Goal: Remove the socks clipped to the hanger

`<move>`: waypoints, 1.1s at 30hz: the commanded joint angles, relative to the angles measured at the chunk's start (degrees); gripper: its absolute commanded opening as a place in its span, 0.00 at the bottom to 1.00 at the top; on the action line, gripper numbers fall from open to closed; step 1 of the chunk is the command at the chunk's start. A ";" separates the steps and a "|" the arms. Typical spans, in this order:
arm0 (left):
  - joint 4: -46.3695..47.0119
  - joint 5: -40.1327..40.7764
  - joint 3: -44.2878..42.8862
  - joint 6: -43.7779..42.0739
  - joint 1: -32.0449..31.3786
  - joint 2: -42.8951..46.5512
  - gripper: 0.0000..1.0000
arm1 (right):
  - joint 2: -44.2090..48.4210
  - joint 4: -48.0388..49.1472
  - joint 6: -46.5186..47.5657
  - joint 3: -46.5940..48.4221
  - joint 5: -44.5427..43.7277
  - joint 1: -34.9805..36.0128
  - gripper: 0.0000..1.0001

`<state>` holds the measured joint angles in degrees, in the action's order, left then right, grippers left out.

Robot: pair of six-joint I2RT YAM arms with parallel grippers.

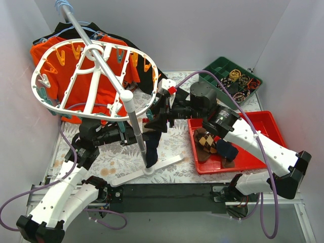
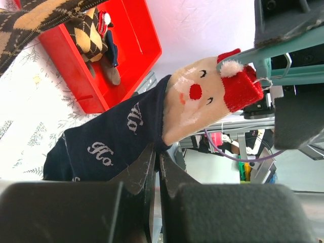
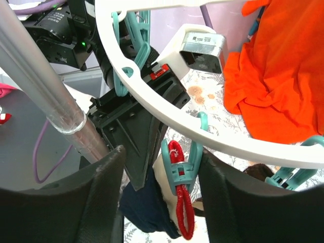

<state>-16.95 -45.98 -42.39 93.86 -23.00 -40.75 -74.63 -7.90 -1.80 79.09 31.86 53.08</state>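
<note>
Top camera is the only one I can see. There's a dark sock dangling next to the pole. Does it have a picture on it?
Observer: Yes! The left wrist camera shows the sock has a Santa face on its toe and "Ho" written on the navy part.
Operator: Is anybody holding it?
Observer: The left hand is shut, and its fingertips look pinched on the navy edge.
Operator: What's the other hand doing?
Observer: The right wrist camera shows the right hand open, one finger on each side of the teal clip that hangs from the white ring above the sock.
</note>
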 commanded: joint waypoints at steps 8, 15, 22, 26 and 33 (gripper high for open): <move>-1.42 -1.66 0.47 -0.17 -0.11 1.64 0.00 | -0.08 5.97 -2.85 0.81 0.23 -0.52 0.38; -1.77 -2.10 0.82 -0.44 -0.11 1.73 0.00 | 0.19 5.97 -3.21 0.10 -0.74 -0.52 0.01; -2.65 -2.45 0.82 -0.70 -0.20 1.82 0.00 | 0.27 5.88 -3.73 -1.30 -1.09 -0.61 0.01; -3.00 -2.80 0.38 -0.96 -0.11 1.64 0.00 | 0.97 5.88 -3.56 -2.18 -1.79 -0.70 0.17; -7.22 -2.98 0.47 -3.60 -0.11 1.99 0.00 | 1.07 5.44 -3.47 -1.22 -1.97 -0.96 0.14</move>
<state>-20.21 -46.35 -41.69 92.53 -23.00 -39.83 -74.81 -3.68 -4.80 77.03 30.11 52.47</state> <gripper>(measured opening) 0.014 0.252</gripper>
